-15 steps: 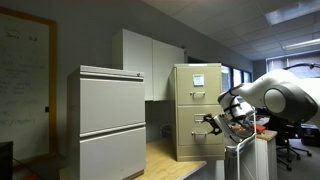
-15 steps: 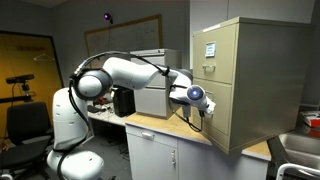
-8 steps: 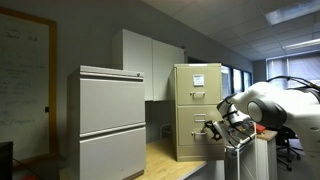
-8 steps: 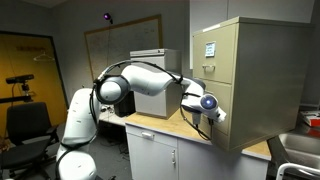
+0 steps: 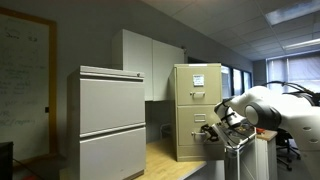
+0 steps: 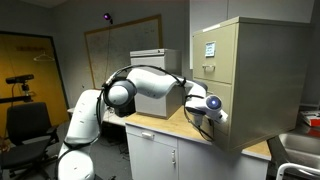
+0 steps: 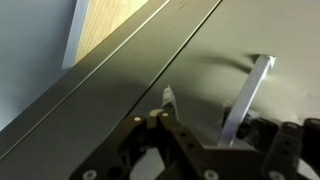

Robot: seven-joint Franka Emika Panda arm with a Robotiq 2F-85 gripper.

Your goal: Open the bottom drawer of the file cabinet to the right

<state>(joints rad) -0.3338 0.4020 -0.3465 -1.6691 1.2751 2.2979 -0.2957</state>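
Observation:
The tan file cabinet [image 5: 197,105] [image 6: 255,75] stands on a wooden counter, with a white paper on its top drawer. My gripper [image 5: 211,130] [image 6: 212,118] is pressed up against the front of the bottom drawer [image 5: 192,140] [image 6: 226,125]. In the wrist view the drawer front [image 7: 130,90] fills the frame and its small metal handle [image 7: 248,98] juts out. The gripper [image 7: 228,115] straddles that handle. One fingertip [image 7: 168,99] sits left of it with a gap showing, and the other finger is a dark blur on the handle's right. The drawer looks flush with the cabinet.
A wider grey two-drawer cabinet [image 5: 112,125] [image 6: 150,70] stands beside the tan one on the same counter [image 5: 168,160] [image 6: 160,125]. A whiteboard [image 5: 25,80] hangs on the wall. An office chair [image 6: 25,125] and a sink [image 6: 295,150] are nearby.
The arm has swung its elbow in and pushed the gripper closer onto the bottom drawer's front. The jaws have narrowed around the handle.

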